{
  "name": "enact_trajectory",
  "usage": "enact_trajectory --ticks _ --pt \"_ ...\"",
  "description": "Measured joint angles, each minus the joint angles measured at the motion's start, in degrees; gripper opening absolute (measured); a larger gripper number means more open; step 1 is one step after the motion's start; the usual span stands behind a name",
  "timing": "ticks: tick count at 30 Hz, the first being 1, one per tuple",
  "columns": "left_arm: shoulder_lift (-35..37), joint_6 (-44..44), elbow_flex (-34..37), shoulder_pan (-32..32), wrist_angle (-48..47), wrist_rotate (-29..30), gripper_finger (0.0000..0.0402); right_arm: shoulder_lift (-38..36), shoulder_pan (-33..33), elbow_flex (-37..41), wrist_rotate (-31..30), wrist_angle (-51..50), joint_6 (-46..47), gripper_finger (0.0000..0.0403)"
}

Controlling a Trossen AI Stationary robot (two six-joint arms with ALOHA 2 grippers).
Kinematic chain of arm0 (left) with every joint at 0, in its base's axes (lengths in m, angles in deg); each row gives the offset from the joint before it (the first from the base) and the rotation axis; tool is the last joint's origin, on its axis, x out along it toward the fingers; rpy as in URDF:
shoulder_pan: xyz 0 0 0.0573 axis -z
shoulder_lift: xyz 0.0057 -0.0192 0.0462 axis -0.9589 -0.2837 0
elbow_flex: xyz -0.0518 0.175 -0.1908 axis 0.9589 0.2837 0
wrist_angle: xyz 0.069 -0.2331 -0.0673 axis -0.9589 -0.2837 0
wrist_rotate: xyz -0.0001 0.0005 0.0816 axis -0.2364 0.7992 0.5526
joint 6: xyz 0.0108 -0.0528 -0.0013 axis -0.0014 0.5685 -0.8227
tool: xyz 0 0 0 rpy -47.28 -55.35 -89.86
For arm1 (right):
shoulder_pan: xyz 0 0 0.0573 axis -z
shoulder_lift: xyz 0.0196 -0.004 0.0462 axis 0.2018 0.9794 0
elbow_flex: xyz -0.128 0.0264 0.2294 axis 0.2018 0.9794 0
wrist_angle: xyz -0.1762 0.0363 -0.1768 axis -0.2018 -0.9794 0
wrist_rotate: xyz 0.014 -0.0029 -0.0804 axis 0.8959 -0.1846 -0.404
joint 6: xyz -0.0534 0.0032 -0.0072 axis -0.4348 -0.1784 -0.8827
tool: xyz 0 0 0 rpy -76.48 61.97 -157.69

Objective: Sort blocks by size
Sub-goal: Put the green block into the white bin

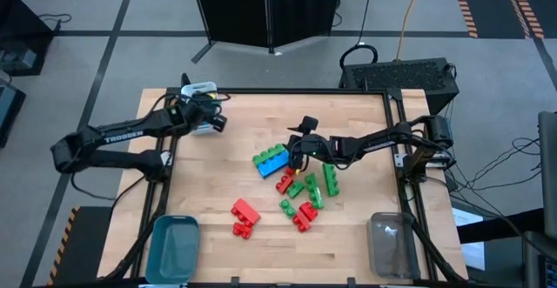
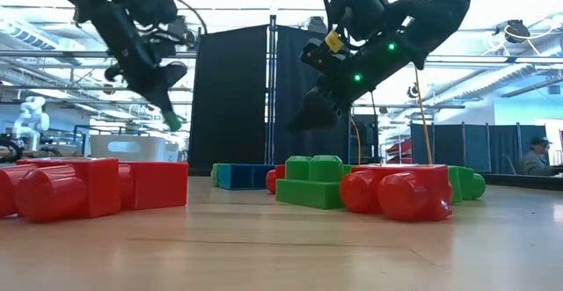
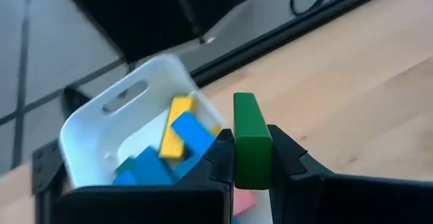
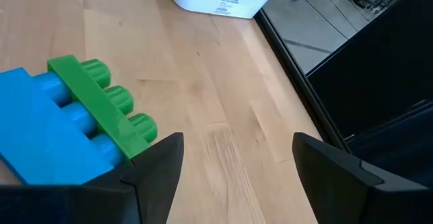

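The table (image 1: 226, 157) is pale, matt wood with visible grain. Between the left gripper's (image 3: 252, 158) matt black plastic fingers sits a smooth green block (image 3: 251, 139); just beyond it, the white bin (image 3: 111, 126) looks like glossy plastic. Beside the right gripper (image 4: 237, 158), green (image 4: 101, 105) and blue (image 4: 40, 126) studded bricks are smooth, slightly shiny plastic.

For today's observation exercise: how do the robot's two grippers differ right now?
The left gripper has its jaws shut on a thin green block; the right gripper is open and empty. The left is at the white bin; the right is above the block pile. Both are dark and two-fingered.
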Motion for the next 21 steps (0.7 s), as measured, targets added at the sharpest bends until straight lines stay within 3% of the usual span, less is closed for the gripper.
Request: enact_trajectory --ticks 15,21 --pt "-0.04 5.94 4.83 -9.4 -0.24 -0.35 0.0044 0.0 0.0 0.0 0.73 0.02 1.57 0.0263" --pt "-0.04 5.66 4.83 -9.54 -0.23 -1.09 0.0114 0.0 0.0 0.0 9.19 0.07 3.2 0.0263"
